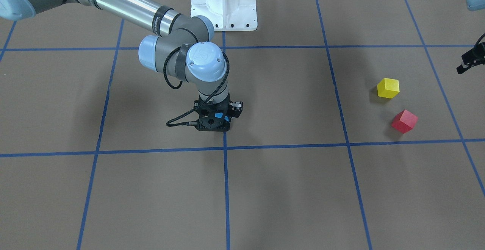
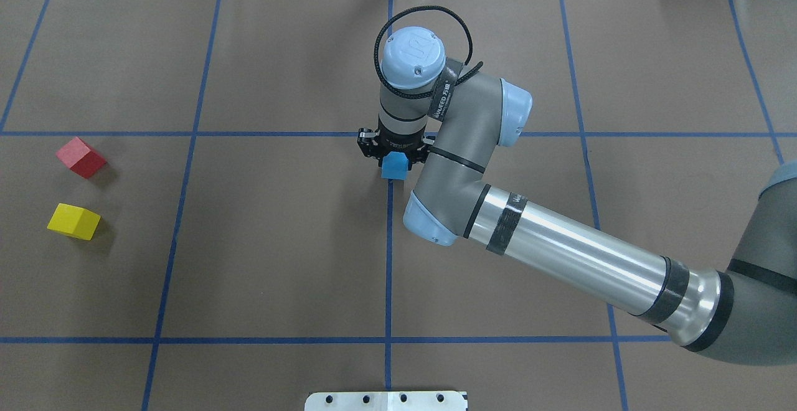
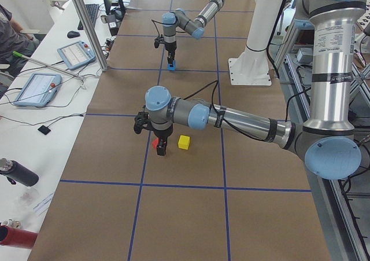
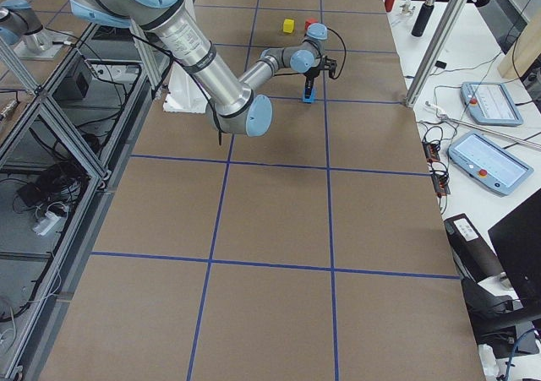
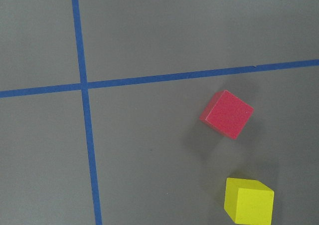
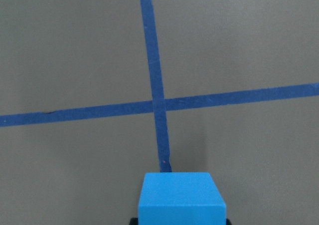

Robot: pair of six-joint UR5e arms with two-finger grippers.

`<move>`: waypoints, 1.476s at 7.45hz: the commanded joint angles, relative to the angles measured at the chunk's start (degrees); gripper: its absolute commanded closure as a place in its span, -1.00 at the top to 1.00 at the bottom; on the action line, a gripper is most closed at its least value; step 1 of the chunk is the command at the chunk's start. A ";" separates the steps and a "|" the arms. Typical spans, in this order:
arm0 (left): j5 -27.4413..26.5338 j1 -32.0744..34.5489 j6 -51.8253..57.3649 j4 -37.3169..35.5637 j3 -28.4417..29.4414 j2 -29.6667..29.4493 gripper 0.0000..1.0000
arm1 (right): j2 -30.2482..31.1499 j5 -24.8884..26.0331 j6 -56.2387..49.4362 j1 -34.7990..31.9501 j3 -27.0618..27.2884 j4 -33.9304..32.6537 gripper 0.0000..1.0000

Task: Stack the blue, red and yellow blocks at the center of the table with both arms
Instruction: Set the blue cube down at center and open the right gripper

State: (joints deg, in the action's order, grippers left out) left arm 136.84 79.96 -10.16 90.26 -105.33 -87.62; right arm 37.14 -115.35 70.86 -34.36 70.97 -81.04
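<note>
The right jaws are clamped on the small matte blue cube [image 2: 393, 166], on a blue tape line [image 6: 152, 60] by the crossing at the centre of the brown gridded worktop [image 2: 280, 243]. Well apart to the side, the small matte red cube [image 2: 81, 157] and small matte yellow cube [image 2: 74, 220] lie near each other, not touching, both skewed. The left jaws hang near them, wide open.

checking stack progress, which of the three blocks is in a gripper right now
The blue block: the right gripper clamps it at the centre tape line, while the red block and yellow block lie free.
</note>
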 commanded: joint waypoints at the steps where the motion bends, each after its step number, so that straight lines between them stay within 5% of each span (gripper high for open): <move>1: -0.08 0.02 -0.03 0.09 0.04 -0.09 1.00 | 0.04 0.03 -1.33 0.26 -0.05 -0.09 0.48; 2: 0.01 -0.06 -0.03 0.09 0.04 -0.09 0.99 | 0.04 0.12 -1.34 0.26 -0.05 0.00 0.94; 6: -0.51 -5.48 -6.32 0.78 -0.31 -1.58 1.00 | 1.69 -1.53 -3.18 -1.75 4.05 -0.26 0.98; 9: -9.00 -11.20 -5.84 12.78 4.05 -1.67 0.99 | 19.56 -8.75 -4.93 -8.34 23.61 0.17 0.98; 11: -8.87 -13.07 -3.38 32.16 18.51 -5.69 1.00 | 26.30 -8.84 -8.45 -9.67 28.68 0.18 0.98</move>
State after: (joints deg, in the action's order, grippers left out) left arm 128.52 68.01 -14.79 110.95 -95.21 -91.04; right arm 58.84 -123.82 64.15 -43.16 96.04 -80.92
